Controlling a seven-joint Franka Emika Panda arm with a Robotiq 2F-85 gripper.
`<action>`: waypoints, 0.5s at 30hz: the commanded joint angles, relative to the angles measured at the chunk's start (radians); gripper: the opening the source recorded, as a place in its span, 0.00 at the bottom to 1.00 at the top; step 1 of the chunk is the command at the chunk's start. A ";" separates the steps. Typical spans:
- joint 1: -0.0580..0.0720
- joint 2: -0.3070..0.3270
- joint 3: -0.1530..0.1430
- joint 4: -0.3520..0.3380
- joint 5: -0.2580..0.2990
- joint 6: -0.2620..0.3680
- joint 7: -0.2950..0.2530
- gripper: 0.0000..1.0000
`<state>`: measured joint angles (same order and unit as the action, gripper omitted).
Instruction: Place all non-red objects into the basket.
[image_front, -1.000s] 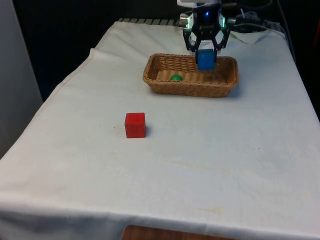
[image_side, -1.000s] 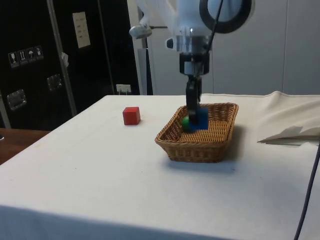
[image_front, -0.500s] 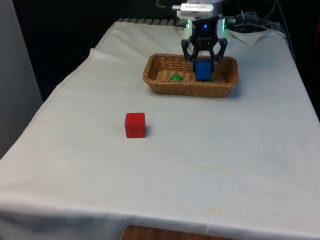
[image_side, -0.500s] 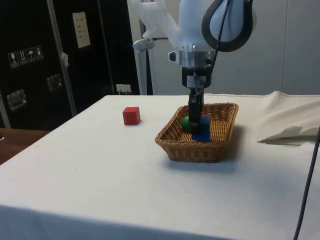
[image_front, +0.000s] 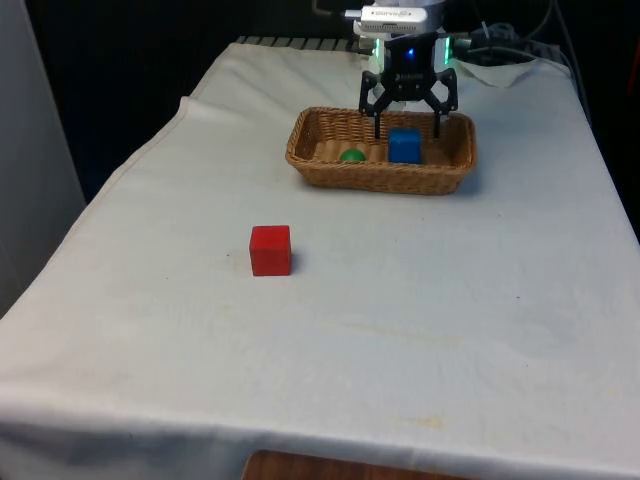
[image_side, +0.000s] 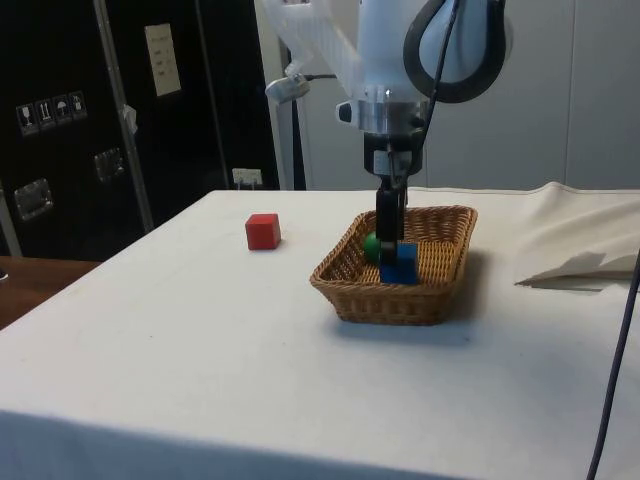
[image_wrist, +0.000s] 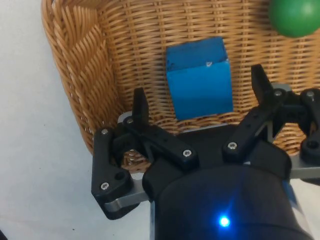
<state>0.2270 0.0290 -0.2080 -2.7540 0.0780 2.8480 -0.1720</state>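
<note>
The blue cube (image_front: 404, 146) rests free on the floor of the wicker basket (image_front: 380, 181), beside a green ball (image_front: 351, 155). My gripper (image_front: 406, 124) hangs open just above the cube, one finger to each side and neither touching it. From the side, the gripper (image_side: 389, 236) stands upright over the cube (image_side: 399, 265), with the ball (image_side: 371, 246) behind it in the basket (image_side: 390, 296). In the wrist view the cube (image_wrist: 199, 77) lies tilted between the spread fingertips (image_wrist: 140, 104), and the ball (image_wrist: 295, 15) is off to one side. A red cube (image_front: 270, 249) sits on the cloth nearer the middle of the table.
The basket stands near the table's far end. Cables (image_front: 500, 50) lie behind it by the robot's base. A rumpled fold of cloth (image_side: 580, 262) rises beyond the basket in the side view. The red cube (image_side: 262, 231) stands apart from the basket.
The gripper came down into the basket with the blue cube, then opened. The cube dropped out of the fingers and now rests on the basket floor.
</note>
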 joint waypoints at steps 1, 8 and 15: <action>0.002 -0.010 0.006 -0.004 0.024 -0.007 -0.012 1.00; -0.002 -0.043 -0.003 0.019 0.000 -0.052 0.001 1.00; -0.002 -0.074 -0.003 0.058 -0.009 -0.117 0.013 1.00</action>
<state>0.2260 -0.0550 -0.2120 -2.6940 0.0780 2.7230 -0.1700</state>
